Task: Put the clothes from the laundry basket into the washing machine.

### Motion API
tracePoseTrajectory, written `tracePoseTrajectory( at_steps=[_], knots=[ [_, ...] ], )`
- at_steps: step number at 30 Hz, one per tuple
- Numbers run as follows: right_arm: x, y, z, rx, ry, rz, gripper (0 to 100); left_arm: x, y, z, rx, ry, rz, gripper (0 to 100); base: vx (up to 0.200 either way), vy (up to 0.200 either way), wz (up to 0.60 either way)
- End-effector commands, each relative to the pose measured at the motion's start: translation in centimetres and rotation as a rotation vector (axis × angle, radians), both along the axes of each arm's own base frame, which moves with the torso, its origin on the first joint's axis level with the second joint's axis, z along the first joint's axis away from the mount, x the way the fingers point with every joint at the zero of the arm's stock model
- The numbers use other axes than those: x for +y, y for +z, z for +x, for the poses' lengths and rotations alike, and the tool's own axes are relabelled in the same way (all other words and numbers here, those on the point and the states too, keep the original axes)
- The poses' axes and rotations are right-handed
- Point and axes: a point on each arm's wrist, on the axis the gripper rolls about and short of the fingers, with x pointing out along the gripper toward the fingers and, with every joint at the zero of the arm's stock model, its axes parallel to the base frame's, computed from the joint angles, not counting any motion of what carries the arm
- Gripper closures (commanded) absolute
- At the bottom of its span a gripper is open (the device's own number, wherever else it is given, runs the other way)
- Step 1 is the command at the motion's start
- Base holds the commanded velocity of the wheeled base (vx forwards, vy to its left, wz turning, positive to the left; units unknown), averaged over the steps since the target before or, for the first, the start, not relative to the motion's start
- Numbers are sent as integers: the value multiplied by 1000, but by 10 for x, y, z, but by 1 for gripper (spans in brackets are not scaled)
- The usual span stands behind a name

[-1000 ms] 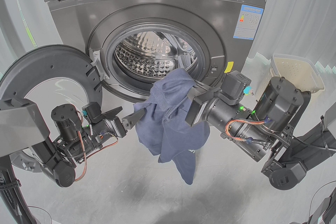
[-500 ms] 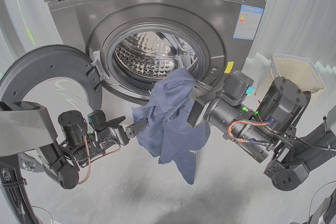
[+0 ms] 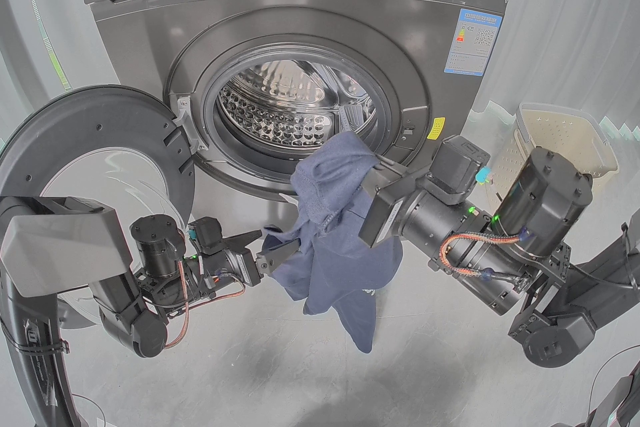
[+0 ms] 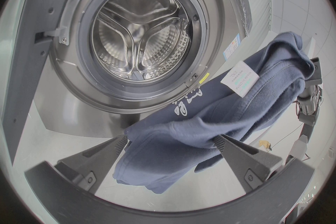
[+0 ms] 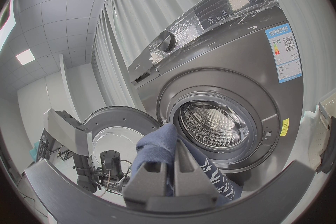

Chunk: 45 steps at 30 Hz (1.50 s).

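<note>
A dark blue garment [image 3: 333, 235] hangs in front of the washing machine [image 3: 400, 28], just below its open drum [image 3: 293, 105]. My right gripper [image 3: 365, 180] is shut on the garment's top fold, close to the lower right of the drum's rim; in the right wrist view the fingers [image 5: 185, 168] pinch the blue cloth [image 5: 157, 147]. My left gripper [image 3: 273, 245] is open at the garment's lower left edge. In the left wrist view its fingers [image 4: 231, 149] stand wide apart with the cloth [image 4: 196, 123] lying between them.
The machine's round door [image 3: 87, 135] is swung open to the left, above my left arm. A cream laundry basket [image 3: 567, 135] stands on the floor to the right of the machine, behind my right arm. Grey floor lies open below the hanging garment.
My left arm has moved right and down, so its open fingers now straddle the garment's lower left edge. The right arm with the garment has shifted slightly right.
</note>
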Motion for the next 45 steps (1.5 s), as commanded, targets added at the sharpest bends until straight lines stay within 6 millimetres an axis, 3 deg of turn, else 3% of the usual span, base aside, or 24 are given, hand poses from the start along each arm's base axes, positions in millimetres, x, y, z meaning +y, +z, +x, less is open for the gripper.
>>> tracePoseTrajectory(
  at_steps=[1, 9, 15, 33, 34, 45],
  knots=[
    [1, 1, -1, -3, 8, 2, 100, -3, -7, 6, 2, -29, 1, 0, 0, 0, 0],
    [0, 2, -1, -8, 11, 5, 100, -1, -6, 2, -6, -40, 17, 0, 0, 0, 0],
    [0, 0, -1, -3, 11, 0, 100, -1, -11, 12, -89, -34, 87, 0, 0, 0, 0],
    [1, -1, -1, 0, 13, -4, 100, -9, 1, 21, -161, -46, 72, 0, 0, 0, 0],
    [1, -1, -1, 0, 13, -4, 100, -10, 3, 22, -167, -47, 70, 100, 0, 0, 0],
    [0, -1, 0, 0, 8, -2, 100, -5, 12, 19, -190, -34, 70, 100, 0, 0, 0]
  ],
)
